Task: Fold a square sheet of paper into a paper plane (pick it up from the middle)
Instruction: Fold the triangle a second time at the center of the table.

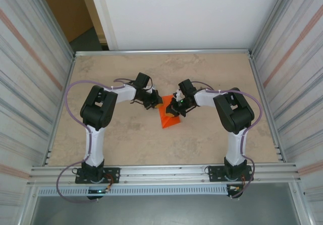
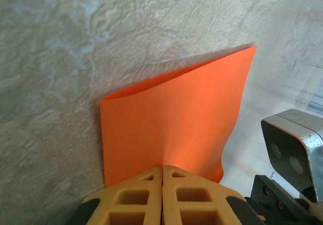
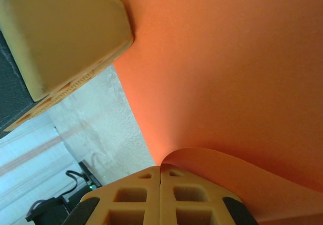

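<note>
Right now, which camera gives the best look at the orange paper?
The left wrist view: the paper shows almost whole, edges and bend clear. The top view shows the paper small and distant; the right wrist view sits too close to the paper, cutting off its edges.

**Arms bent inward, both grippers clamped**

The left arm [image 1: 96, 111] rises from its base, bends at the elbow and reaches right. The right arm [image 1: 233, 111] mirrors it, reaching left. The left gripper [image 1: 154, 103] and the right gripper [image 1: 174, 109] sit near each other, tips angled inward. In each wrist view the yellow fingers [image 2: 136, 197] press flat together, pinching the paper [image 2: 171, 119].
</note>
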Action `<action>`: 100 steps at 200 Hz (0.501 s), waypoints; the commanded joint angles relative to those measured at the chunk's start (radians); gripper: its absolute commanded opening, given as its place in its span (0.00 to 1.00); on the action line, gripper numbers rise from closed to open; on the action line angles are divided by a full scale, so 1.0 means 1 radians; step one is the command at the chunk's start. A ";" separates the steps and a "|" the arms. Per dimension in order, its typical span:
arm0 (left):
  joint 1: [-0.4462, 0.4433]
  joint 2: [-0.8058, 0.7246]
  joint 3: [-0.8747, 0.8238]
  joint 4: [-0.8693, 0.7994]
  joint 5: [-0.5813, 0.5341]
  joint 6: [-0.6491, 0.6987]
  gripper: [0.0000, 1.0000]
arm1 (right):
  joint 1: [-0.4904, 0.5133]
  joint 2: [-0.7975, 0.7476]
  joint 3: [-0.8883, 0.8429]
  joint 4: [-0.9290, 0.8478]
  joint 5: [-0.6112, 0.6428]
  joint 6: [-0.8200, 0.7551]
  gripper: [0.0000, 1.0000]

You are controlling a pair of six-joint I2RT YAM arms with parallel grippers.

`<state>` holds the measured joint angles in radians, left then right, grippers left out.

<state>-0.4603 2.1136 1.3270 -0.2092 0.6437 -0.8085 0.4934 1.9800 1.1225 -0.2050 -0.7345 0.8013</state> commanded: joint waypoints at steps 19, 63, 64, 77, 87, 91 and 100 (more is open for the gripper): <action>-0.008 0.017 -0.001 -0.034 0.004 0.002 0.08 | 0.007 0.028 0.024 -0.003 -0.017 0.005 0.00; -0.008 0.017 -0.005 -0.034 0.004 0.002 0.08 | 0.007 0.031 0.025 -0.009 -0.012 0.005 0.00; -0.008 0.017 -0.005 -0.033 0.004 0.002 0.08 | 0.007 0.031 0.025 -0.010 -0.011 0.005 0.00; -0.008 0.016 -0.005 -0.034 0.004 0.002 0.08 | 0.007 0.033 0.027 -0.016 -0.007 0.003 0.00; -0.008 0.016 -0.006 -0.033 0.004 0.002 0.08 | 0.007 0.034 0.027 -0.017 -0.005 0.003 0.00; -0.008 0.015 -0.006 -0.034 0.004 0.002 0.08 | 0.007 0.035 0.027 -0.018 -0.005 0.003 0.00; -0.009 0.015 -0.008 -0.034 0.003 0.001 0.08 | 0.007 0.035 0.027 -0.020 -0.004 0.003 0.00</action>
<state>-0.4603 2.1136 1.3270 -0.2092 0.6437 -0.8089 0.4934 1.9934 1.1225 -0.2031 -0.7341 0.8013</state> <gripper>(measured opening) 0.076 0.044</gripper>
